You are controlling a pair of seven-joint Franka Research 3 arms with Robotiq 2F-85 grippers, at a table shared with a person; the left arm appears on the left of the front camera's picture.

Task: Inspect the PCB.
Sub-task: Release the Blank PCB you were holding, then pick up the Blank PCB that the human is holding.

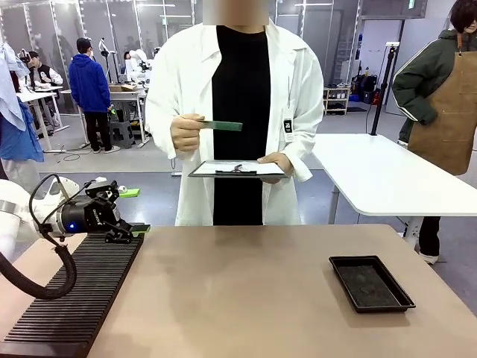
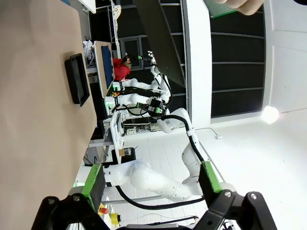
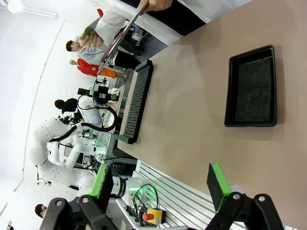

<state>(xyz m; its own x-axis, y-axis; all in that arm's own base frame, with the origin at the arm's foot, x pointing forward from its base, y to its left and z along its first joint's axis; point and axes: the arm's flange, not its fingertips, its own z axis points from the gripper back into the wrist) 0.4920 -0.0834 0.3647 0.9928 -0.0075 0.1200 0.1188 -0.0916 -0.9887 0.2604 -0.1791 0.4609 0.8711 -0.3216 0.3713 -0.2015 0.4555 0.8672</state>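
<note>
Green PCB (image 1: 220, 125) held by person (image 1: 298, 89) above clipboard (image 1: 237, 170), left hand (image 2: 151, 179) and right hand (image 3: 160, 184) both spread apart, empty

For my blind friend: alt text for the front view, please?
A person in a white coat holds a green PCB and a clipboard. The open left gripper hangs over a black slotted rack; a black tray lies opposite.

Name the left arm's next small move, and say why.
Probably wait: hold the left gripper open by the slotted rack. The person holds the PCB in one hand above the clipboard, so nothing is offered to take yet.
</note>
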